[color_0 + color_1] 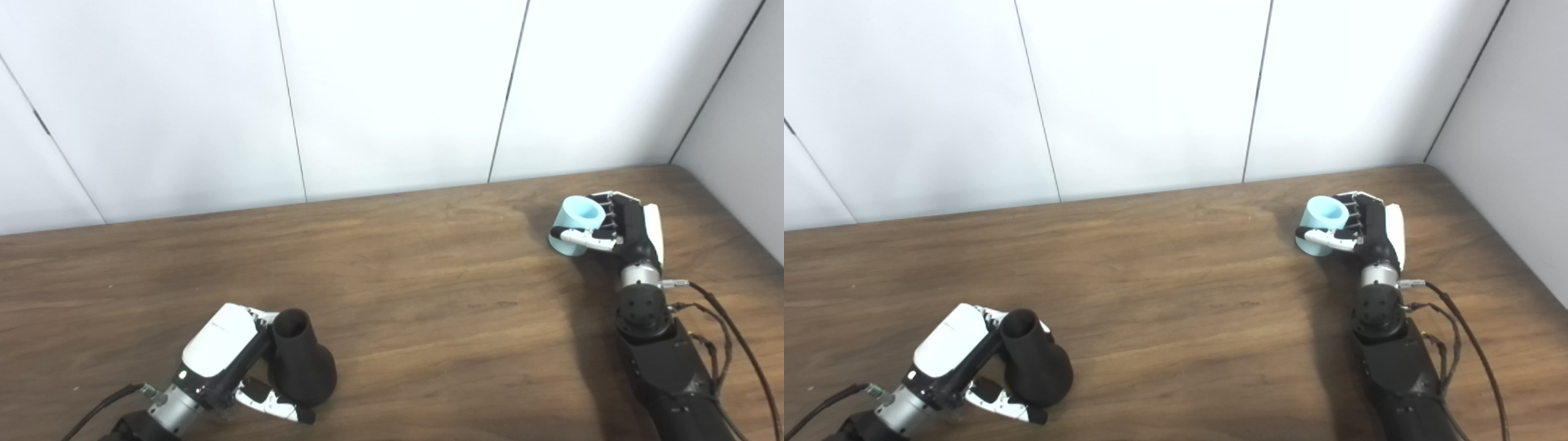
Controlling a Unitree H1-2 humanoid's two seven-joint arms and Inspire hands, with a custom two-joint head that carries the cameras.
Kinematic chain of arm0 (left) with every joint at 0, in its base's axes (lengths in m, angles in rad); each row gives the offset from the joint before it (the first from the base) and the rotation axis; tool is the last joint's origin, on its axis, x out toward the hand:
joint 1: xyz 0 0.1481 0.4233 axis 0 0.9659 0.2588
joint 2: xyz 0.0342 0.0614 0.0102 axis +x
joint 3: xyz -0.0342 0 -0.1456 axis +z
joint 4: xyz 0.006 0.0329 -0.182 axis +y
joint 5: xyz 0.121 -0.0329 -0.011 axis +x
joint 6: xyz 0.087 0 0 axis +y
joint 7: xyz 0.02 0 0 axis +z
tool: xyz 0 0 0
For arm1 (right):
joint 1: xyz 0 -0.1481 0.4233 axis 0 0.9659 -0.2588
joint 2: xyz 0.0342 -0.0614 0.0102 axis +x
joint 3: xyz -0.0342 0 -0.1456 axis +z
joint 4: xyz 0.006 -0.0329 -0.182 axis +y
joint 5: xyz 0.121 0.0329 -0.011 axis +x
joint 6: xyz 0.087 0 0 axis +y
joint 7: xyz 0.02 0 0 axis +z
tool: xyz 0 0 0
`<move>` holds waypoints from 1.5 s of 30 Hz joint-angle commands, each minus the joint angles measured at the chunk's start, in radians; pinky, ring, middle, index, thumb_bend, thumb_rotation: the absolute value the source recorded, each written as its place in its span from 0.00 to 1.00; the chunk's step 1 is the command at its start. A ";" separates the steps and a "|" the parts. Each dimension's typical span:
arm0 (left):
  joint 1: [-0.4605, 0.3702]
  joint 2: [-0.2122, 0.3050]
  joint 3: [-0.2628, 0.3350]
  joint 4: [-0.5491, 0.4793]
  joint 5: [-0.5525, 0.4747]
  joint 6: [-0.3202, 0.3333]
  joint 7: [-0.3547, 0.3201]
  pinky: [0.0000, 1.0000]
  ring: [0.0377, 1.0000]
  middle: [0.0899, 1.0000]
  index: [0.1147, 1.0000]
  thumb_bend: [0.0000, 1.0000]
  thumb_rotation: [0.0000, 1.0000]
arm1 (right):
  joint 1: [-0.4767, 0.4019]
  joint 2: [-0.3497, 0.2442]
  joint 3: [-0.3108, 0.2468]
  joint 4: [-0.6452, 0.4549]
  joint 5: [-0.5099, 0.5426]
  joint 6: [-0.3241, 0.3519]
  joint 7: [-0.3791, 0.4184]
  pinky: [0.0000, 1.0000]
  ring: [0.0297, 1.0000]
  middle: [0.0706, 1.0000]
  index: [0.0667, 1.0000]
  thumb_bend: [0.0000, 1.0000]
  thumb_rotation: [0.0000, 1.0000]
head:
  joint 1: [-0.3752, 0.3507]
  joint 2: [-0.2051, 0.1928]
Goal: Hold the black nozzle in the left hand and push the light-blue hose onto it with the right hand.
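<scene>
Nozzle [301,361] in my left hand [229,361], nearest the camera at the front left of the wooden table [416,294]: the black, funnel-shaped piece stands upright on its wide base, narrow open mouth pointing up. My fingers [260,317] curl around its far side by the neck while my thumb [275,404] presses against the flared base on the near side, so the hand is closed around the nozzle. The white back of the hand faces up and left, and a dark cable trails off the wrist toward the bottom edge.

Well apart from it, across a wide stretch of bare wood, my right forearm [664,361] runs up from the bottom right corner, loose black wires [729,343] looping beside it. Farther back, near the table's far right corner, my right hand [618,229] is wrapped around the light-blue hose [576,223], a short, stubby tube tilted so its open end faces up and toward the wall. My thumb crosses the front of it and my fingers hug the right side.

White wall panels [392,92] with thin dark seams close off the scene behind the table.
</scene>
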State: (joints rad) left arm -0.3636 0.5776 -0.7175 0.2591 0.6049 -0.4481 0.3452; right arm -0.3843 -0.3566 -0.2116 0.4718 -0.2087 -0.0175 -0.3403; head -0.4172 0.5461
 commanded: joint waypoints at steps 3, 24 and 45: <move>0.083 -0.034 -0.051 0.031 -0.009 -0.022 -0.023 0.22 0.32 0.41 0.48 0.49 0.00 | -0.019 -0.010 -0.009 -0.038 0.005 -0.058 -0.022 0.36 0.38 0.41 0.48 0.52 0.00 | 0.004 0.001; 0.104 -0.129 0.007 0.056 0.048 -0.021 -0.069 0.22 0.31 0.40 0.48 0.49 0.00 | 0.039 0.047 0.045 -0.460 0.018 0.073 0.123 0.37 0.41 0.44 0.48 0.52 0.00 | 0.125 0.001; 0.081 -0.203 0.025 0.127 0.089 -0.021 -0.066 0.18 0.31 0.37 0.46 0.49 0.00 | 0.070 0.087 0.137 -0.834 0.051 0.277 0.331 0.36 0.41 0.43 0.49 0.52 0.00 | 0.157 -0.014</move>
State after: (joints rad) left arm -0.3785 0.4476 -0.6361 0.3154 0.6937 -0.4515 0.2820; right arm -0.2809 -0.2510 -0.0732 -0.3180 -0.1479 0.2679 -0.0190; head -0.2670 0.5277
